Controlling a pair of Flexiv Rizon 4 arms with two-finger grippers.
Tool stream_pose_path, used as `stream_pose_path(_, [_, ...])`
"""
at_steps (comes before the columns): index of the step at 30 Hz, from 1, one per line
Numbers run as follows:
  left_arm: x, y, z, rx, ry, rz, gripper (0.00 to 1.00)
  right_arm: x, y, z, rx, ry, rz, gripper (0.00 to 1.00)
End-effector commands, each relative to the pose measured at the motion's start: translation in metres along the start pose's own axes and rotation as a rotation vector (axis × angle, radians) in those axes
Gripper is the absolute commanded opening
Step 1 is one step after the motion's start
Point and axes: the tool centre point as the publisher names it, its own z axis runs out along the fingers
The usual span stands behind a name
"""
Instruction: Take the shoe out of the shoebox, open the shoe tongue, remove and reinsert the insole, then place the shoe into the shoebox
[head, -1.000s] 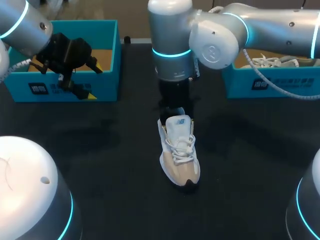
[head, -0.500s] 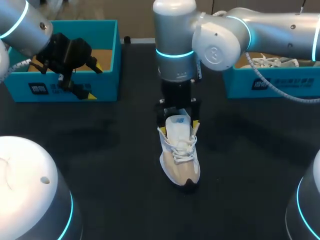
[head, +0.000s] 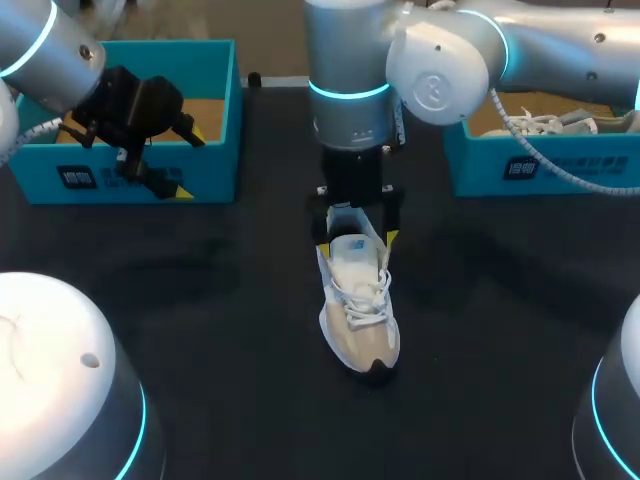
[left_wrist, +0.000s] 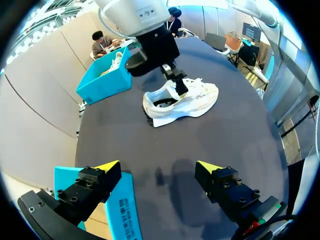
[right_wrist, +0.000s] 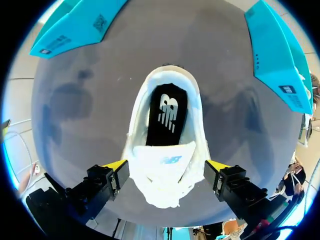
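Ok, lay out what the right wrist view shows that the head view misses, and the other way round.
Only the right wrist view: the black insole lying inside the shoe, seen down its opening. Only the head view: the left gripper, open, at the front wall of the left shoebox, and a second shoe in the right shoebox. Both: the white shoe on the table, the right gripper open with a finger on each side of it, and both blue boxes.
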Motion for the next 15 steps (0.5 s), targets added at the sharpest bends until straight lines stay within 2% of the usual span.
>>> stream_pose_path(1, [0.000,-0.001,0.000,-0.004,0.000,0.000,1.00,-0.001,-0.008,-0.012,-0.014,-0.004,-0.001,1.00])
stream_pose_path(9, [0.000,-0.001,0.000,-0.004,0.000,0.000,1.00,0.004,-0.032,-0.041,-0.029,-0.028,0.016,1.00])
stream_pose_path(14, [0.000,-0.001,0.000,-0.004,0.000,0.000,1.00,0.007,-0.047,-0.050,-0.033,-0.039,0.041,1.00])
stream_pose_path(15, [0.000,-0.001,0.000,-0.004,0.000,0.000,1.00,0.008,-0.049,-0.051,-0.035,-0.041,0.045,0.95])
